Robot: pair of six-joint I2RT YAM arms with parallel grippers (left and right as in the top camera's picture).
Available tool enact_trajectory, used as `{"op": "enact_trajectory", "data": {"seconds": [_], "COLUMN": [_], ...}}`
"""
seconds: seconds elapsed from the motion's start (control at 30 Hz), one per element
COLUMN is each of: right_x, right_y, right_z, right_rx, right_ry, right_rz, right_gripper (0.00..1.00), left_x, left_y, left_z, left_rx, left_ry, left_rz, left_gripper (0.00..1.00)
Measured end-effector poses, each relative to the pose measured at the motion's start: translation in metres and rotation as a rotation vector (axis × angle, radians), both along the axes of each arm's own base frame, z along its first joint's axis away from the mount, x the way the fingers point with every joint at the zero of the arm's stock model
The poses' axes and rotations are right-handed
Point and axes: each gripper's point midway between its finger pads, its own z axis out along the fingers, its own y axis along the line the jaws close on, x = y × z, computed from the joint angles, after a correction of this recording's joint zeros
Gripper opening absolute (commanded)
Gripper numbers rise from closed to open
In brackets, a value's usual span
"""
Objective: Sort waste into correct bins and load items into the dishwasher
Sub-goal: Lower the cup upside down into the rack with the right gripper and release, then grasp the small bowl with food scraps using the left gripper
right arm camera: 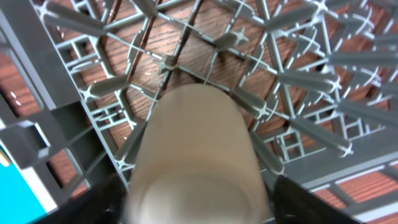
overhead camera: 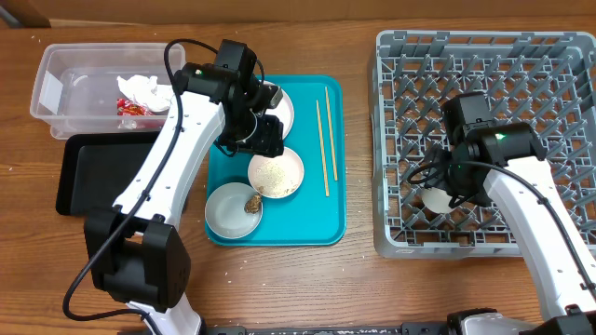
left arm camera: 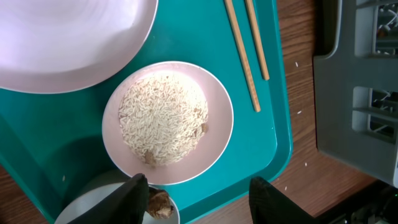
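Observation:
My left gripper (overhead camera: 262, 136) (left arm camera: 199, 200) is open and empty, low over the teal tray at the back edge of the white bowl of rice crumbs (overhead camera: 276, 174) (left arm camera: 166, 121); the greyish bowl (overhead camera: 232, 210) (left arm camera: 112, 208) holds a brown food scrap (left arm camera: 159, 205). The white plate (overhead camera: 282, 109) (left arm camera: 68, 37) lies behind, partly hidden by the arm. Two chopsticks (overhead camera: 323, 144) (left arm camera: 247, 53) lie on the tray's right side. My right gripper (overhead camera: 449, 186) (right arm camera: 199, 202) is open around the small white cup (overhead camera: 436, 199) (right arm camera: 196, 155), which lies in the grey dish rack (overhead camera: 484, 46) (right arm camera: 74, 106); a small gap shows at the right finger.
The clear tub (overhead camera: 56, 88) at the back left holds the white tissue (overhead camera: 144, 90) and the red wrapper (overhead camera: 128, 107). The black tray (overhead camera: 88, 177) sits in front of it. The teal tray (overhead camera: 321, 219) lies between the tub and the rack.

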Motion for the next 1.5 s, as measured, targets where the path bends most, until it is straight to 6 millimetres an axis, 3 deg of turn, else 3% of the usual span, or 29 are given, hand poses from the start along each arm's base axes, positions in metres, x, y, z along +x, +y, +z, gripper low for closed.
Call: {"op": "enact_trajectory", "data": {"seconds": [0.17,0.37,0.53,0.67,0.77,0.87,1.03,1.1,1.17,1.27,1.33,1.43,1.5], "right_x": [0.002,0.017,0.037,0.038,0.038,0.040,0.043,0.044,0.044,0.044,0.044,0.044,0.044], "right_y": [0.000,0.007,0.036,0.059,0.067,0.069,0.070,0.070,0.070,0.070,0.070,0.070,0.070], "right_z": [0.004,0.043,0.083,0.088,0.089,0.090,0.092,0.092,0.092,0.092,0.092,0.092,0.092], "right_rx": [-0.003,0.034,0.172,0.253,0.280,0.290,0.298,0.297,0.298,0.296,0.292,0.291,0.290], "right_ry": [-0.008,-0.081,-0.194,-0.203,-0.209,-0.216,-0.230,-0.234,-0.234,-0.235,-0.235,-0.236,-0.235], "right_rz": [0.001,0.012,0.107,0.183,0.208,0.217,0.227,0.230,0.233,0.239,0.243,0.246,0.247], "right_gripper": [0.96,0.95,0.95,0.95,0.96,0.98,0.99,0.99,0.99,0.99,0.99,0.99,0.99], "left_x": [-0.005,0.000,-0.021,-0.031,-0.037,-0.058,-0.121,-0.128,-0.124,-0.114,-0.116,-0.127,-0.130], "left_y": [0.003,0.006,0.027,0.041,0.044,0.049,0.065,0.063,0.054,0.033,0.022,0.016,0.015], "left_z": [0.011,0.066,0.087,0.092,0.105,0.130,0.154,0.150,0.133,0.088,0.047,-0.004,-0.026], "left_rx": [0.013,0.020,0.117,0.182,0.173,0.152,0.121,0.102,0.096,0.125,0.178,0.266,0.310], "left_ry": [0.017,-0.053,0.008,0.038,0.003,-0.064,-0.175,-0.224,-0.243,-0.200,-0.116,0.016,0.081], "left_rz": [0.002,0.006,0.087,0.179,0.226,0.266,0.309,0.303,0.273,0.197,0.134,0.062,0.044], "left_gripper": [0.61,0.60,0.53,0.51,0.56,0.59,0.64,0.64,0.64,0.68,0.66,0.56,0.53]}}
